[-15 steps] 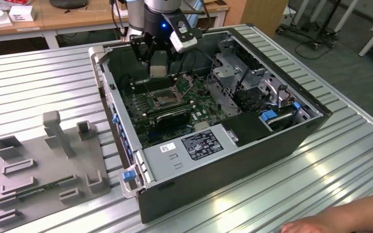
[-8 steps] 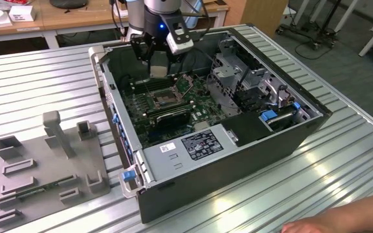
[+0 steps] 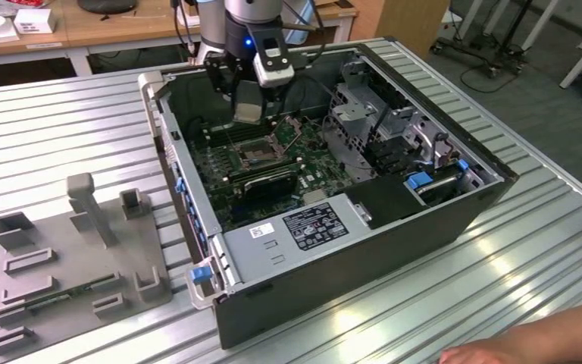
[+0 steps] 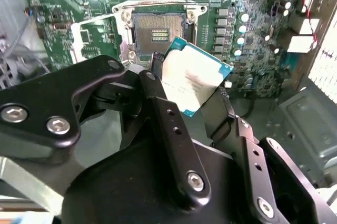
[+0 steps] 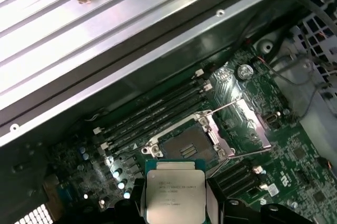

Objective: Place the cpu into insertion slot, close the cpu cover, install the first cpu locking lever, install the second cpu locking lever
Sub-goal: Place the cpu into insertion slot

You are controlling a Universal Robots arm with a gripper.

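My gripper [image 4: 190, 84] is shut on the cpu [image 4: 194, 72], a thin square chip with a pale metal face, its edges clamped between the two black fingers [image 4: 158, 103]. It hangs a little above the green motherboard, just beside the insertion slot [image 4: 158, 31]. That slot lies bare, with a dark centre and a metal rim. In the first wrist view the cpu [image 5: 174, 195] sits next to the slot [image 5: 187, 147]. The cpu cover [image 5: 247, 123] is swung open beside it, with thin wire levers [image 5: 231, 105] raised. In the exterior view the gripper [image 3: 248, 114] hovers over the slot [image 3: 255, 154] inside the open case.
The open computer case [image 3: 453, 205] lies on a ribbed metal table, and its grey power supply box [image 3: 301, 227] is at the near end. Long black memory slots [image 5: 152, 110] run beside the socket. A grey fixture tray [image 3: 69, 265] sits at the exterior view's left. A person's hand [image 3: 533, 341] rests at the table's near right corner.
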